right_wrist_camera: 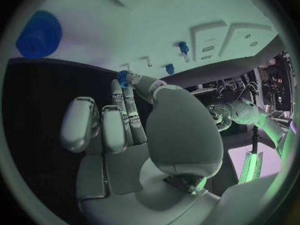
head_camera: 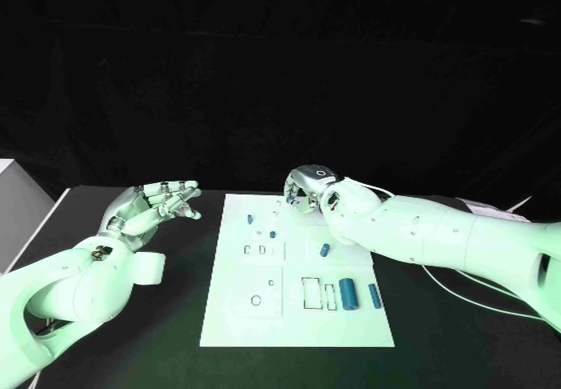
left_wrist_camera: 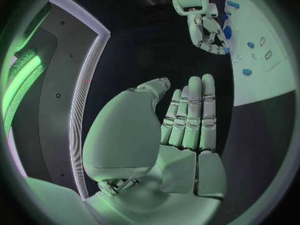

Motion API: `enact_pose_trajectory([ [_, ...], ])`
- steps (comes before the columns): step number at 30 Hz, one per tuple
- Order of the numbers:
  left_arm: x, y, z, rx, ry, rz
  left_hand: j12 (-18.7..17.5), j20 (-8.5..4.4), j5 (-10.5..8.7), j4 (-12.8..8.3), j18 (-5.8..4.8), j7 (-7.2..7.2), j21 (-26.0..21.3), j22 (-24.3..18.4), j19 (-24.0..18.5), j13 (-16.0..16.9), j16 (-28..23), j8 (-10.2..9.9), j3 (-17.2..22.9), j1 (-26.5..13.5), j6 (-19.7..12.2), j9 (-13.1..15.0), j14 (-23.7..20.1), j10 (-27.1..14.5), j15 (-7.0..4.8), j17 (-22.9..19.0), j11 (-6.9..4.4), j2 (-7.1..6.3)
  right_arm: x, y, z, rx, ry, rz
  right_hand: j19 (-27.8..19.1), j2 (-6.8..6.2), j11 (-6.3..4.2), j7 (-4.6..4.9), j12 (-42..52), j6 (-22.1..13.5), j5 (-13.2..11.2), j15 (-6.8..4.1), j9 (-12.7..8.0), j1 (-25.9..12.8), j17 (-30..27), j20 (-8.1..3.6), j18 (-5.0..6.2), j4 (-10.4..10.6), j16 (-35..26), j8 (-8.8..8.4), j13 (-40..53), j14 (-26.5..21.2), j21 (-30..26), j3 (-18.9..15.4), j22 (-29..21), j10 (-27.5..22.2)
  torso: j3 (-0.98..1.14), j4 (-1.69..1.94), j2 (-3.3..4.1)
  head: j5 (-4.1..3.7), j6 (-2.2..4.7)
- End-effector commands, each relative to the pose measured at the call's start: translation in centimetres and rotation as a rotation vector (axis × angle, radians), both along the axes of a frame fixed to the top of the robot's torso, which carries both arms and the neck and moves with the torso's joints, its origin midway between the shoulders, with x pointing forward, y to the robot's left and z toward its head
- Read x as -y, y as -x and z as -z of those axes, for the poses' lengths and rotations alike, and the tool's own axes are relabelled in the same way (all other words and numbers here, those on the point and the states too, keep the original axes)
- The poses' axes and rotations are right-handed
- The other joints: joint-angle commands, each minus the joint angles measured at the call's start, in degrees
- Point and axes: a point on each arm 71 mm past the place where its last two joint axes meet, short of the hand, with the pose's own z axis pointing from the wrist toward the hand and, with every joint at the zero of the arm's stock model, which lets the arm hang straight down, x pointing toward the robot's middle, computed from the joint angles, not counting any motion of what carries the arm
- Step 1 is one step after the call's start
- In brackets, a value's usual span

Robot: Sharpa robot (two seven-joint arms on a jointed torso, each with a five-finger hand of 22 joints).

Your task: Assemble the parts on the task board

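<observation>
A small blue gear (right_wrist_camera: 122,77) is pinched in the right hand (head_camera: 314,191) over the task board's (head_camera: 298,320) far edge (left hand (head_camera: 152,207) open, idle), so lowering onto its peg is judged next.

White task board (head_camera: 298,320) lies flat, blue parts (head_camera: 347,288) scattered across it (one possibly a gear (right_wrist_camera: 39,35)).

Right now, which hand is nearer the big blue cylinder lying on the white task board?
Right. The right hand is over the board's far edge, with the blue cylinder beside its forearm; the left hand hovers off the board's left side.
</observation>
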Motion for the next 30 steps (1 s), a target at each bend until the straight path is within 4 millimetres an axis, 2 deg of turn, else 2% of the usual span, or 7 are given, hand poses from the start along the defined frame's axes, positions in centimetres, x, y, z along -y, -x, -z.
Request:
enact_pose_trajectory([
  [1, 0.4, 0.1, -0.2, 0.012, 0.005, 0.025, 0.2, -0.05, -0.31, 0.1, 0.07, -0.18, 0.2, 0.1, -0.3, 0.1, 0.2, 0.4, 0.3, -0.4, 0.3, 0.1, -0.5, 0.4, -0.08, 0.1, -0.05, 0.03, -0.2, -0.3, -0.1, 0.013, -0.009, -0.005, 0.1, 1.36, -2.14, 0.28, -0.1, -0.1, 0.2, -0.3, 0.1, 1.5, 0.0, -0.34, -0.96, -0.6, 0.3, 0.16, 2.0, 1.9, 0.2, 0.2, 0.0, 2.7, -0.07, 0.11, 0.07, 0.04, -0.09],
  [6, 0.5, 0.1, -0.2, 0.013, 0.004, 0.027, 0.2, -0.05, -0.31, 0.1, 0.07, -0.18, 0.2, 0.1, -0.3, 0.1, 0.2, 0.4, 0.3, -0.4, 0.3, 0.1, -0.5, 0.4, -0.08, 0.1, -0.05, 0.03, -0.6, -0.7, -0.1, 0.013, -0.008, -0.003, 0.1, 1.33, -2.12, 0.29, -0.1, -0.2, 0.2, -0.28, 0.1, 1.4, 0.1, -0.33, -0.94, -0.6, 0.4, 0.16, 2.0, 2.0, 0.1, 0.2, -0.1, 2.7, -0.25, 0.38, 0.14, -0.09, -0.06],
  [20, 0.6, 0.2, -0.3, 0.016, 0.003, 0.032, 0.2, -0.05, -0.31, 0.1, 0.07, -0.18, 0.2, 0.1, -0.3, 0.1, 0.2, 0.4, 0.3, -0.4, 0.3, 0.1, -0.5, 0.4, -0.08, 0.1, -0.05, 0.03, -1.7, -1.1, 0.2, -0.007, -0.001, -0.013, 0.1, 1.26, -2.08, 0.33, -0.2, -0.3, 0.2, -0.24, 0.2, 1.3, 0.1, -0.31, -0.96, -0.6, 0.4, 0.15, 2.1, 2.0, 0.2, 0.2, 0.0, 2.6, -0.32, 0.38, 0.42, 0.27, -0.03],
  [30, 0.6, 0.3, -0.4, 0.017, 0.003, 0.032, 0.2, -0.05, -0.31, 0.1, 0.07, -0.18, 0.2, 0.1, -0.3, 0.1, 0.2, 0.4, 0.3, -0.4, 0.3, 0.1, -0.5, 0.4, -0.08, 0.1, -0.05, 0.03, -1.8, -1.3, 0.3, -0.017, 0.007, -0.008, 0.1, 1.19, -2.06, 0.35, -0.3, -0.4, 0.2, -0.22, 0.2, 1.2, 0.2, -0.29, -0.97, -0.7, 0.5, 0.14, 2.1, 2.0, 0.2, 0.2, 0.1, 2.6, -0.46, 0.56, 0.43, 0.14, -0.19],
])
